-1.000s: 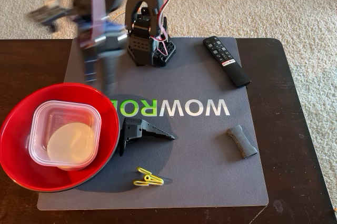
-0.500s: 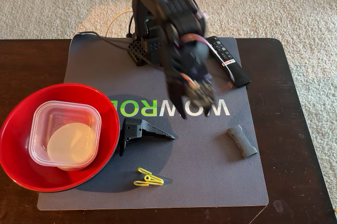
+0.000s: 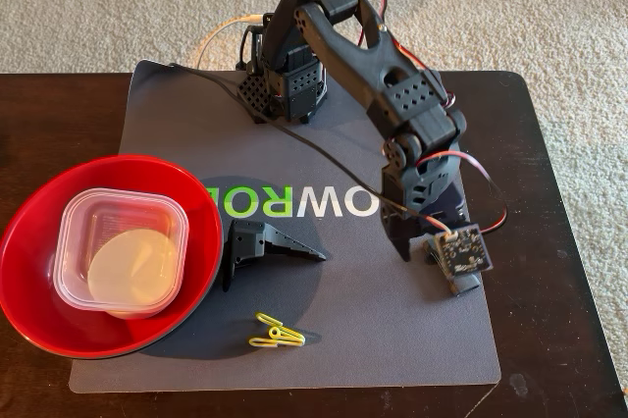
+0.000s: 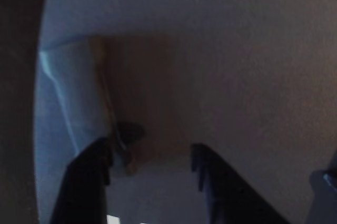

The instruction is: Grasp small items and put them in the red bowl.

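The red bowl [image 3: 201,204] sits at the left of the fixed view. It holds the clear square tub [image 3: 80,222] with the small white bowl [image 3: 132,269] inside. A black angular piece [image 3: 267,244] and yellow clips [image 3: 277,333] lie on the mat near the bowl. My gripper [image 3: 428,257] is lowered at the right, directly over the short black ridged bar [image 3: 465,284], which it mostly hides. In the wrist view the gripper [image 4: 150,153] is open, with part of the bar between its fingers [image 4: 89,176]. The arm hides the black remote.
A grey mat [image 3: 324,339] printed with WOWROBO covers a dark wooden table [image 3: 559,320]. The arm's base [image 3: 285,84] stands at the mat's back edge, with a cable trailing across the mat. Carpet lies beyond the table.
The arm has swung from above the bowl at the left, across the mat, to the right. It has come down over the ridged bar.
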You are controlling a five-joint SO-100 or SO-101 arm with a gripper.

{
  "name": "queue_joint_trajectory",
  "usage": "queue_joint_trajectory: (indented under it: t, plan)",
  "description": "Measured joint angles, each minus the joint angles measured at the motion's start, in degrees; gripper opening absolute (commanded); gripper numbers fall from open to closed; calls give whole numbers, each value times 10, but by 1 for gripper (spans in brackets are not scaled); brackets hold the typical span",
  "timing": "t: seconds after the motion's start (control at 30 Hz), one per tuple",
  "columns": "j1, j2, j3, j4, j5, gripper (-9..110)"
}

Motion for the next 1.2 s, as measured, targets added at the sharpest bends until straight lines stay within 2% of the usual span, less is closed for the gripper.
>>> queue_joint_trajectory:
  t: [0.47,0.5,0.57,0.83,1.0,1.2]
  plan:
    - [-54,-82,-36,-26,-34,19]
    - [-54,-83,-36,-26,-34,17]
    - [-54,-84,-36,-26,-35,0]
    - [-42,-69,-32,-28,-62,0]
    - [40,32,47,-27,-85,0]
    - [139,295,106,38,-124,0]
